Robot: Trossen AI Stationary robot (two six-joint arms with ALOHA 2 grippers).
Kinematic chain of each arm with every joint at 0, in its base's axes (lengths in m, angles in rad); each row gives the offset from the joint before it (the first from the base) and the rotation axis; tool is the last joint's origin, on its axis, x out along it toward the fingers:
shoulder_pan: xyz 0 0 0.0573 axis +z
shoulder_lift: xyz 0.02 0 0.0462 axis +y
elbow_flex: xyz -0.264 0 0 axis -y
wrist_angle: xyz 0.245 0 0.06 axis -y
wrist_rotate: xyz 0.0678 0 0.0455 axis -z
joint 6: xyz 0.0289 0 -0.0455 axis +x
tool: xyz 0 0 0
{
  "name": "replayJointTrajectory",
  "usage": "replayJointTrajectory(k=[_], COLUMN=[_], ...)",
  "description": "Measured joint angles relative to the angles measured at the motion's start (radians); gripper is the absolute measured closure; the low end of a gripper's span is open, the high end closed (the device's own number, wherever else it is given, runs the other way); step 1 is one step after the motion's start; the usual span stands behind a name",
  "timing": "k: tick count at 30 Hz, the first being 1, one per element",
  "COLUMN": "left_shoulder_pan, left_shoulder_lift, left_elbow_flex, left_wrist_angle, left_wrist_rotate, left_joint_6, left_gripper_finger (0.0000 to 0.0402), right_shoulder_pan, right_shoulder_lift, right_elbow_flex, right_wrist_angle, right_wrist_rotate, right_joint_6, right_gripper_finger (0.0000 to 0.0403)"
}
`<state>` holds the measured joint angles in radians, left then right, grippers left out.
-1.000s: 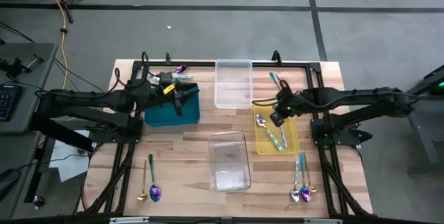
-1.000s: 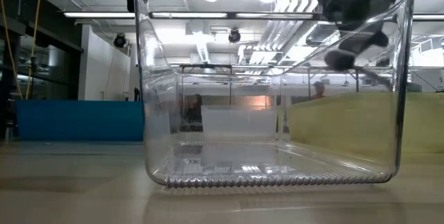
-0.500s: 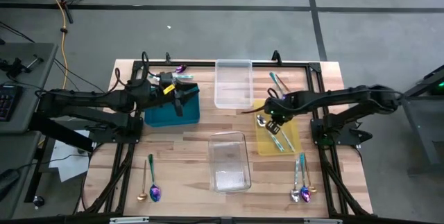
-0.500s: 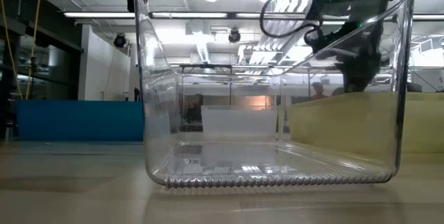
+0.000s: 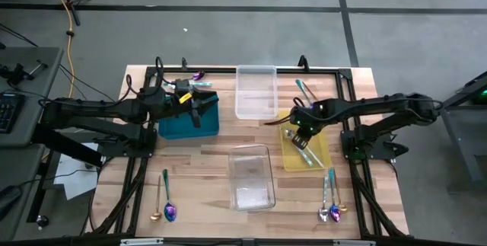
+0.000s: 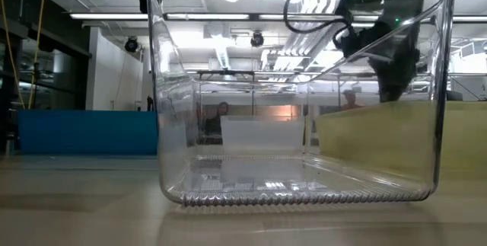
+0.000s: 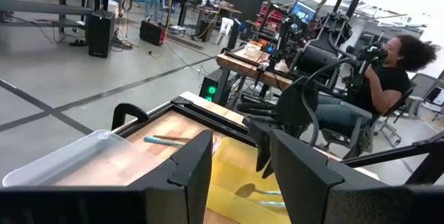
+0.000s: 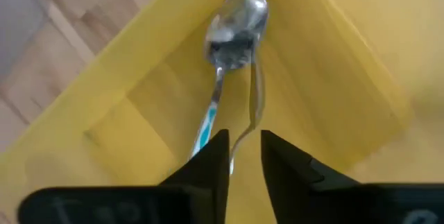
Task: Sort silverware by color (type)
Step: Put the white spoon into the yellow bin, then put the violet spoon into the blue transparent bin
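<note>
Silverware lies just ahead of my right gripper (image 8: 243, 156) in the yellow tray (image 5: 319, 151): 2 spoons (image 8: 232, 37), bowls overlapping, 1 teal-handled. Fingers stand slightly parted, holding nothing. Left gripper (image 5: 196, 109) hovers over the teal tray (image 5: 176, 127), parted, empty.

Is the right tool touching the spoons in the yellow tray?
Cannot tell. In the right wrist view the right tool overlaps the spoon handles in the yellow tray, but neither contact nor gap shows plainly.
</note>
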<state>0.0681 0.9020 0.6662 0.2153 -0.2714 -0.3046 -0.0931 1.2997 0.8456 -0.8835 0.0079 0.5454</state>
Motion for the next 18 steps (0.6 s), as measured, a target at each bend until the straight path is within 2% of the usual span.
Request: replayJointTrajectory(k=[10, 14, 18], left_shoulder_pan=[0.000, 0.000, 0.000], left_shoulder_lift=[0.000, 0.000, 0.000], left_elbow_flex=[0.000, 0.000, 0.000], left_wrist_angle=[0.000, -0.001, -0.008], left_wrist_rotate=[0.000, 0.000, 0.000], left_joint_6=[-0.007, -0.008, -0.007], left_gripper_finger=[0.0264, 0.0264, 0.0264], right_shoulder_pan=[0.002, 0.002, 0.002], right_shoulder_lift=[-0.008, -0.053, -0.150], right_elbow_flex=[0.198, 0.257, 0.249], right_wrist_angle=[-0.126, -0.096, -0.019], right_wrist_rotate=[0.014, 0.048, 0.065], right_joint_6=[-0.148, -0.163, -0.161], right_gripper_finger=[0.0224, 0.0208, 0.0206])
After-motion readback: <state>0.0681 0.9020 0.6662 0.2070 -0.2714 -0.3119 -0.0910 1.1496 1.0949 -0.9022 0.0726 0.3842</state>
